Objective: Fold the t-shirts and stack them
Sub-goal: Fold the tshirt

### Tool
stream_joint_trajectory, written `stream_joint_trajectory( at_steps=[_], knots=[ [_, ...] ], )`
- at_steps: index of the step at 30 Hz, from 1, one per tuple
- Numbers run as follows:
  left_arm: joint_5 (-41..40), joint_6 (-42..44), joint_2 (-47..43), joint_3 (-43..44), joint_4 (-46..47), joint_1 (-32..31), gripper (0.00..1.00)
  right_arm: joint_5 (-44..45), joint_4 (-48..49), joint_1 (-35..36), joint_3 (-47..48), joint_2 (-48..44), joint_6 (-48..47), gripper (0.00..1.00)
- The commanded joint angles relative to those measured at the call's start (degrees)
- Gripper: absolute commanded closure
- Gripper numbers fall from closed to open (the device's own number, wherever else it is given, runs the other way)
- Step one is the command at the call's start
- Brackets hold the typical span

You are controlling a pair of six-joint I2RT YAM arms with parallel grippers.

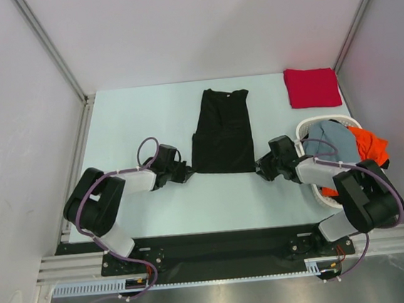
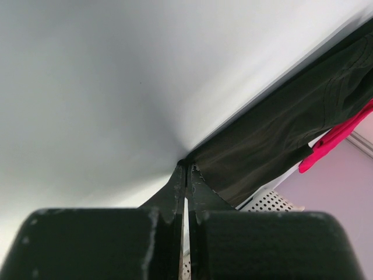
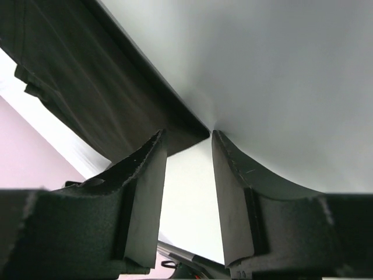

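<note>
A black t-shirt (image 1: pixel 220 132), folded into a long strip, lies mid-table. My left gripper (image 1: pixel 189 171) sits at its near left corner. In the left wrist view the jaws (image 2: pixel 187 168) are shut, tips pinched on the corner of the black cloth (image 2: pixel 274 134). My right gripper (image 1: pixel 261 169) is at the near right corner. There the jaws (image 3: pixel 186 137) stand open, with the corner of the shirt (image 3: pixel 87 76) lying between the fingertips. A folded red t-shirt (image 1: pixel 312 87) lies at the far right. Grey-blue (image 1: pixel 327 139) and orange (image 1: pixel 369 144) t-shirts fill the basket.
The white perforated basket (image 1: pixel 319 192) stands at the right edge, beside the right arm. Grey walls enclose the table on the left, back and right. The red shirt (image 2: pixel 332 143) and the basket (image 2: pixel 268 201) show behind the black cloth in the left wrist view.
</note>
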Motion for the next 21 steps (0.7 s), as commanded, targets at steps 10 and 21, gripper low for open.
stream_joint_trajectory(
  at_steps=[10,21],
  knots=[
    [0.8,3.6,2.0,-2.2,-5.8,0.5,1.00,3.6,-0.1,-0.7,1.2,5.0,-0.9,0.63],
    [1.8,4.9,2.6,-1.3,-5.9,1.6,1.00,2.9,-3.0,0.9,1.4,4.1,-4.6,0.68]
  ],
)
